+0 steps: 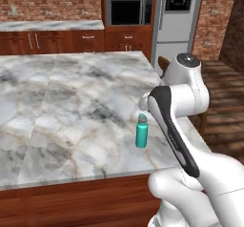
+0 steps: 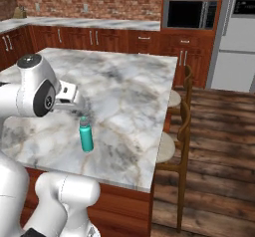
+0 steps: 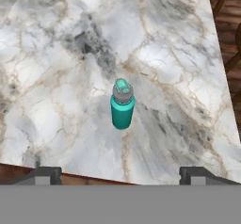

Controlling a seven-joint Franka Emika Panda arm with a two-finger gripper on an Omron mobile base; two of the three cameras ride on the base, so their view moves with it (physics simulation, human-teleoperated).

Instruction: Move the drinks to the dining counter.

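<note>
A short teal bottle (image 1: pixel 141 132) (image 2: pixel 86 136) (image 3: pixel 122 106) with a grey cap stands upright on the dining counter (image 1: pixel 71 92) (image 2: pixel 134 96) (image 3: pixel 56 100), near its front edge. My gripper (image 3: pixel 121 173) hovers above and a little in front of the bottle, looking down on it. The jaws are open wide, with nothing between the two dark fingertips (image 3: pixel 47 173), and they are well clear of the bottle. In the left base view my bent white arm rises beside the bottle and covers most of the hand.
Wooden chairs (image 2: pixel 182 126) stand along the counter's right side over a wood floor. Behind the counter are the narrower marble worktop (image 1: pixel 47 25) along the brick wall, a microwave (image 1: pixel 128 12) and a fridge (image 1: pixel 178 21).
</note>
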